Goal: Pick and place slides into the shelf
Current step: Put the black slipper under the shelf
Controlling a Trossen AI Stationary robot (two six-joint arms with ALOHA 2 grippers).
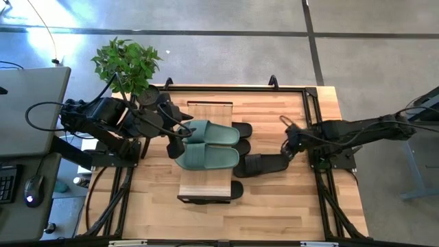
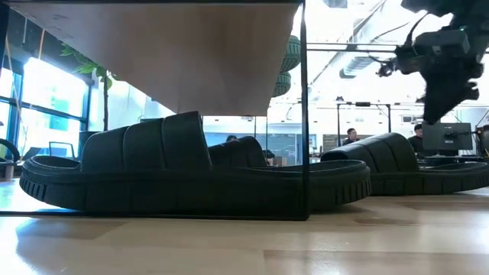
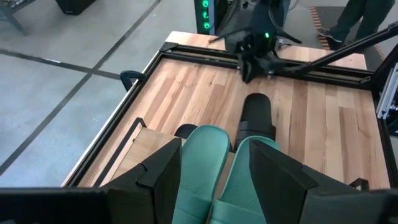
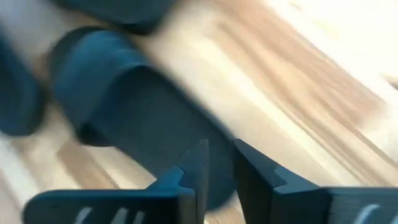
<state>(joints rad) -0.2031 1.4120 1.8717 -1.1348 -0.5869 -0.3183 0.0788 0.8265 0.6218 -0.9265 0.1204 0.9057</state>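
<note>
slides of sage green rubber with wide straps (image 1: 209,144), 2 of them, lie side by side on the light wood plank top of the long narrow shelf (image 1: 206,110), near the middle of the wooden table (image 1: 274,199). the left gripper (image 3: 214,171) hangs just at their 9 o'clock end, fingers part open above the pair and clasping nothing, which reads as a placing just finished. black rubber slides poke out from under the shelf at its 3 o'clock edge (image 1: 241,130) and at its 5 o'clock corner (image 1: 236,190), so the lower level looks partly filled. 1 more black slide (image 1: 264,165) lies on the table at the shelf's 3 o'clock, apart from it. the right gripper (image 1: 289,146) hovers at that slide's far end, fingers narrowed to a slim gap with nothing between them, probably lining up to pinch the slide's edge.
</note>
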